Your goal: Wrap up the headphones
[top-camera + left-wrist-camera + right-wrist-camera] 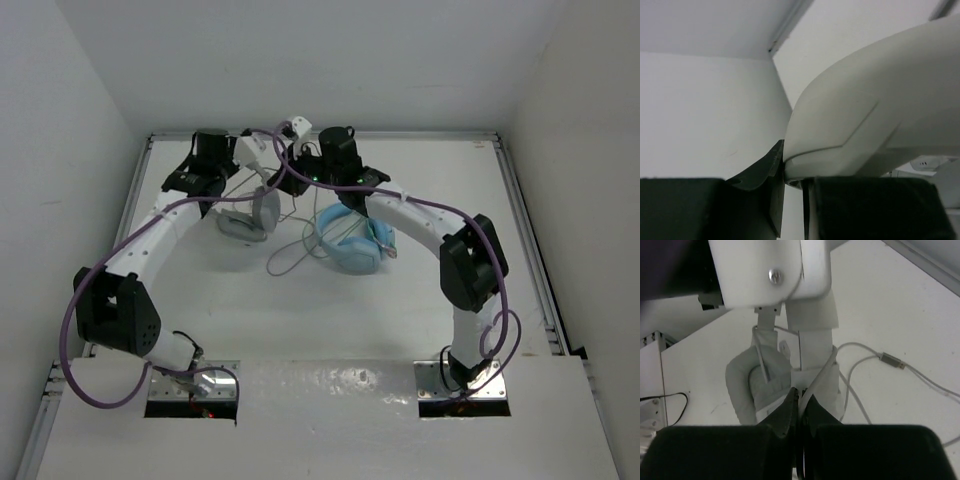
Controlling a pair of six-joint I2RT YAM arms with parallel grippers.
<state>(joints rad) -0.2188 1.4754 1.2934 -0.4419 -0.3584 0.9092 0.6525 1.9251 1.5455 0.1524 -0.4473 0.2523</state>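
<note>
Left fingers (755, 210): clamped on the headband of the headphones (865, 100); white shell fills most of the left wrist view, held clear of the surface (350, 320). Only a narrow slit visible between the two pads.

Right fingers (780, 422): pressed almost together, pinching the thin grey cable (815, 379) just below the headband arm. Cable rising from the tips toward that arm.

Headphones located toward the far side of the surface, left of centre, in the top view (250, 218). One oval ear cup hanging low by the surface, grey headband rising toward the left fingers. Both sets of fingers meeting close together above the pair.

Surroundings:
- Light blue headphones (335, 245) just to the right of the white pair, lying flat, partly under the right forearm.
- Loose cable looping on the surface between the two headsets and out toward the near side; cannot tell from above which loop belongs to which headset.
- Further run of cable to the right in the right wrist view, ending in a metal plug (892, 361) lying on the surface.
- Purple harness (70, 330) trailing along both arms, sagging wide beside the left elbow.
</note>
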